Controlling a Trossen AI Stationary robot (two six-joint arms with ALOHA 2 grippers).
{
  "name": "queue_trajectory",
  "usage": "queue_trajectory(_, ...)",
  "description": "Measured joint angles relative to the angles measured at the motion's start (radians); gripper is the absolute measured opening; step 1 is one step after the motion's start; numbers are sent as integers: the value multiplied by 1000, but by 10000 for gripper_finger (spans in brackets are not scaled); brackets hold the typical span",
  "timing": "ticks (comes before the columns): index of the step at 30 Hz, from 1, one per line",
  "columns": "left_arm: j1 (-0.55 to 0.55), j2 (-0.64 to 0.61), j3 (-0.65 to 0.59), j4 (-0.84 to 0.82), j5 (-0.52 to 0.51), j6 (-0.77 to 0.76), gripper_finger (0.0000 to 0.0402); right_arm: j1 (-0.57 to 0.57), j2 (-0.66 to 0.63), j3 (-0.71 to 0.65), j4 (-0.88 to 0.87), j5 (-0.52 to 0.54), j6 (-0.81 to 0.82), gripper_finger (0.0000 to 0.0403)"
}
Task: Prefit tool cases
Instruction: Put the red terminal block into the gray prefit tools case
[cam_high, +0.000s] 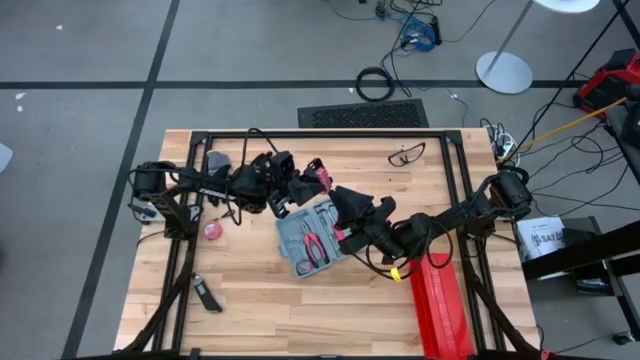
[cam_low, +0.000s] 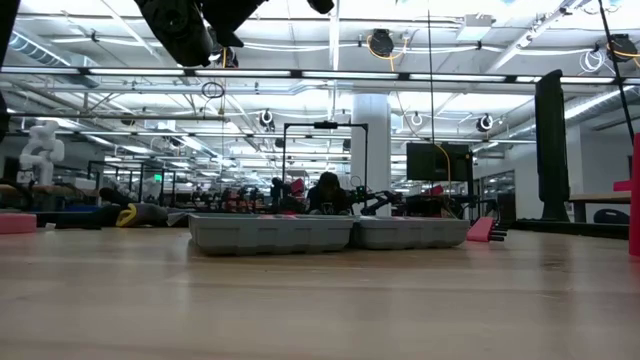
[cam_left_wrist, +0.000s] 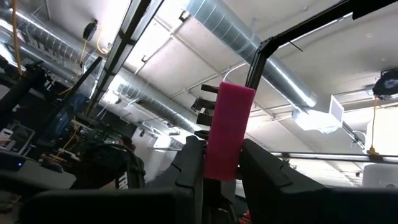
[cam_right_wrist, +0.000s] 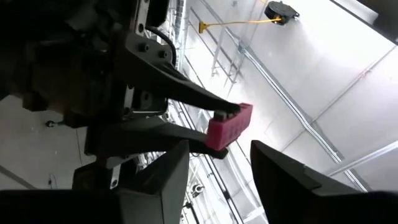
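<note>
Blue-grey tool case (cam_high: 310, 238) lying open mid-table. Left gripper (cam_high: 318, 180) clamping a pink block (cam_left_wrist: 227, 130) above it; right gripper (cam_high: 345, 205) hovering alongside, fingers spread, holding nothing.

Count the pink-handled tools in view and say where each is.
3 clearly: one pink tool held up in the left gripper, pliers lying in the open case at table centre, and another at the case's right side. Others may be hidden under the arms.
</note>
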Motion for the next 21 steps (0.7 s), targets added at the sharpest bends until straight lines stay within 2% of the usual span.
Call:
queue_trajectory(14,-13,0,0,-1,-12,-1,77,-23,0,66,-92,-49,82,166)
queue_trajectory(21,-15,0,0,-1,-18,0,77,-41,0,74,-128,-50,83,139)
